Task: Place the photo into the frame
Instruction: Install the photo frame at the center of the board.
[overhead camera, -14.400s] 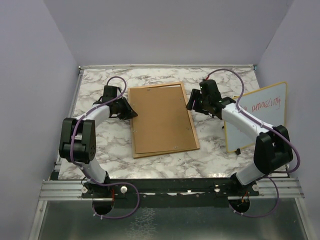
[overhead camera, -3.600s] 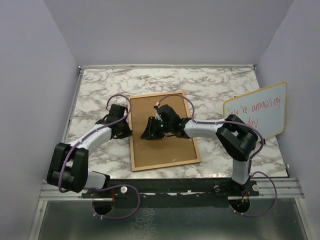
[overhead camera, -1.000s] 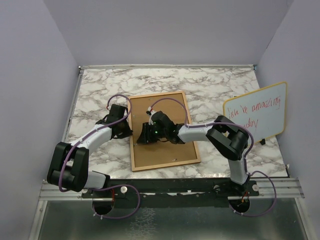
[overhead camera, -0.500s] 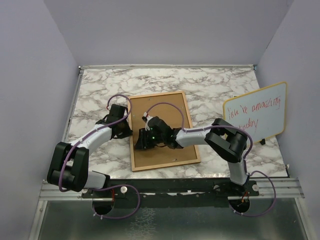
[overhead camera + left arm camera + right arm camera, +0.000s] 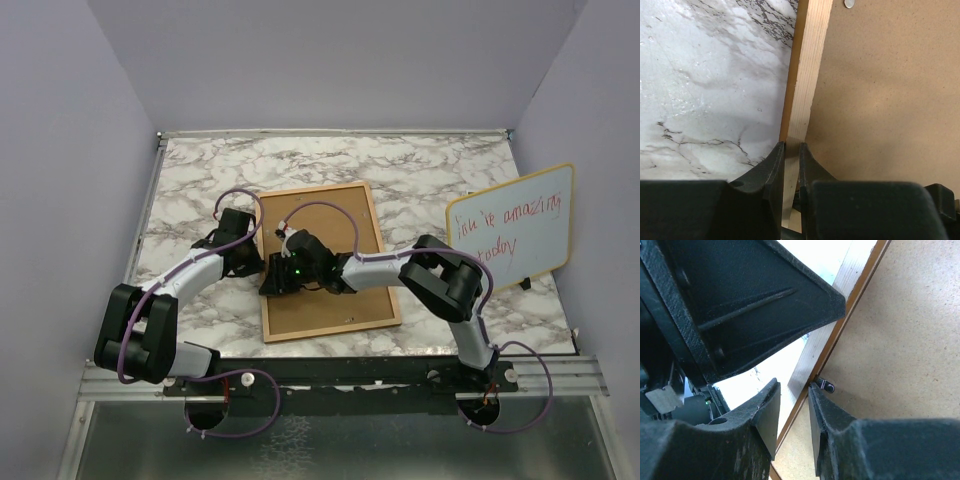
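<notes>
The frame (image 5: 330, 215) lies back up on the marble table, its brown back board (image 5: 890, 90) facing me. My left gripper (image 5: 256, 262) is shut on the frame's left wooden rim (image 5: 810, 75), which stands between its fingertips (image 5: 792, 150). My right gripper (image 5: 272, 280) reaches across the board to the same rim, just in front of the left gripper. Its jaws (image 5: 794, 395) stand a little apart over the rim (image 5: 850, 275), next to a small black turn clip (image 5: 826, 386). The photo is not in view.
A yellow-rimmed whiteboard (image 5: 512, 232) with red handwriting leans at the table's right side. Purple walls close in the table on three sides. The left gripper's black body (image 5: 740, 300) fills the upper left of the right wrist view.
My right gripper has slid left across the back board to the frame's left rim, close to the left gripper. The left arm and the frame have moved a little toward me.
</notes>
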### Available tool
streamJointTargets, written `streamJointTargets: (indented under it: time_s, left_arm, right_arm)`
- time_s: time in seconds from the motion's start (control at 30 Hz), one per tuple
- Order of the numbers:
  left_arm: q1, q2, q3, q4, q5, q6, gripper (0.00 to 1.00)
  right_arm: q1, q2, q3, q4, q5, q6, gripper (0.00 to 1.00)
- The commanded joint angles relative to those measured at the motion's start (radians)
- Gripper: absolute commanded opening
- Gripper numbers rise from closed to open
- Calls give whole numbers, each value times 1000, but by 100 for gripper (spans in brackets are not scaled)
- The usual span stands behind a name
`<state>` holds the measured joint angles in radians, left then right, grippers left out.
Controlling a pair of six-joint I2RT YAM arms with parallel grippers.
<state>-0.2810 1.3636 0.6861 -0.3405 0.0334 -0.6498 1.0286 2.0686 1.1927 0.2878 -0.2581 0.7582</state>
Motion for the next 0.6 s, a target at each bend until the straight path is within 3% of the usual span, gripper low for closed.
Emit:
streamJointTargets:
  time_s: [0.0,0.2,0.43,0.57]
  left_arm:
    - [-1,12,-10,-43,10,7,4]
    - [-1,6,-1,-53,9,11,4]
    - [0,-25,33,-54,-9,17,5]
    - [0,-31,48,-39,-19,22,11]
  right_arm:
    - [3,43,13,-44,74,-35,35]
    - [3,18,-3,-12,35,-49,35]
    - [2,-160,-165,126,-7,-46,35]
    - [2,-242,-230,149,47,-41,35]
